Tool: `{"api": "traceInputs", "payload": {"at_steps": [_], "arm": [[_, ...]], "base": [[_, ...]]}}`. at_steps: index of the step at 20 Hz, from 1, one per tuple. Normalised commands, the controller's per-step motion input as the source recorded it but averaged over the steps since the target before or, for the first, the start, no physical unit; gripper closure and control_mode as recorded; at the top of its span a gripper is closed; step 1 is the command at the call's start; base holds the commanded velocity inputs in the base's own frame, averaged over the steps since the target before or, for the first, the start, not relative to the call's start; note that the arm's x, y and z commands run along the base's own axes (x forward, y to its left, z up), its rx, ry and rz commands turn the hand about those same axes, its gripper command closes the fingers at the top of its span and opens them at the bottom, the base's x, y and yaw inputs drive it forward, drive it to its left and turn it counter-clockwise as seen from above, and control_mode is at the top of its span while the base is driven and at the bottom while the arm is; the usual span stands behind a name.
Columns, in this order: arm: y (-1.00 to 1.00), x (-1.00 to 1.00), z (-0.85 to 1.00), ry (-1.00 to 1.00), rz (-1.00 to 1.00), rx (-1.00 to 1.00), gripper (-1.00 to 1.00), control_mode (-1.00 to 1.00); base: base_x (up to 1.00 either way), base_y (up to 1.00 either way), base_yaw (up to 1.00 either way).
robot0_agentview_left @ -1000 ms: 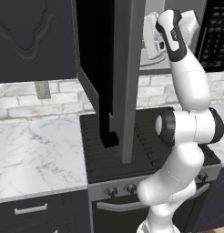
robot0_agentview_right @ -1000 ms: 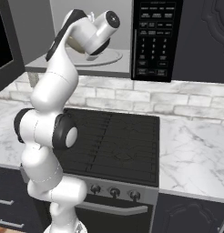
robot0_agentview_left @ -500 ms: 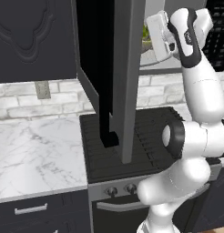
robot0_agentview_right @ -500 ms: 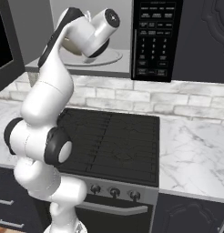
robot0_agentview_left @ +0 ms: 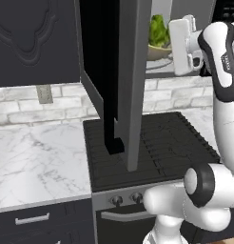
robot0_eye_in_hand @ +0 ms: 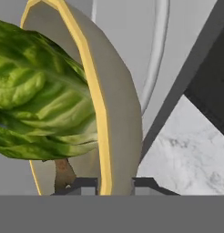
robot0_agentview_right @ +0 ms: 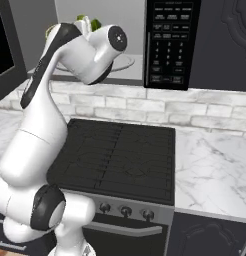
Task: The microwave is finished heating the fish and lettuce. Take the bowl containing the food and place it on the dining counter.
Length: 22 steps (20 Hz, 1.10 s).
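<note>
We saw the tool (robot0_eye_in_hand: 114, 184) at the bowl (robot0_eye_in_hand: 111, 118) inside the open microwave (robot0_agentview_right: 167, 45), one finger on each side of the bowl's rim; whether it gripped, we could not tell. The lettuce (robot0_eye_in_hand: 38, 95) filled the bowl, with the brown fish (robot0_eye_in_hand: 63, 173) under it. The bowl sat on the white turntable (robot0_eye_in_hand: 157, 59), above the black stove (robot0_agentview_right: 117, 160).

Arm raised high, wrist level; fingers (robot0_eye_in_hand: 84, 184) parted, straddling bowl (robot0_eye_in_hand: 114, 118) rim

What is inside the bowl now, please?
The bowl holds the green lettuce. A small brown piece, probably the fish, shows under it; the leaves cover the rest.
</note>
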Motion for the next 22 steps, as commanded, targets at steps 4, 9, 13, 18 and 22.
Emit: {"api": "traceInputs", "payload": {"at_steps": [4,9,13,18,22], "arm": [[0.00,-1.00,0.20,-0.04,0.00,0.11,1.00,-1.00],[0.00,-1.00,0.03,-0.02,0.00,0.06,1.00,-1.00],[0.00,-1.00,-0.33,0.00,0.06,-0.01,1.00,-1.00],[-0.12,-1.00,-0.33,0.00,0.08,-0.01,1.00,-1.00],[-0.36,-0.84,-0.14,0.00,-0.02,0.00,1.00,-1.00]], "base": [[0.00,0.00,0.00],[0.00,0.00,0.00],[0.00,0.00,0.00],[0.00,0.00,0.00],[0.00,0.00,0.00]]}}
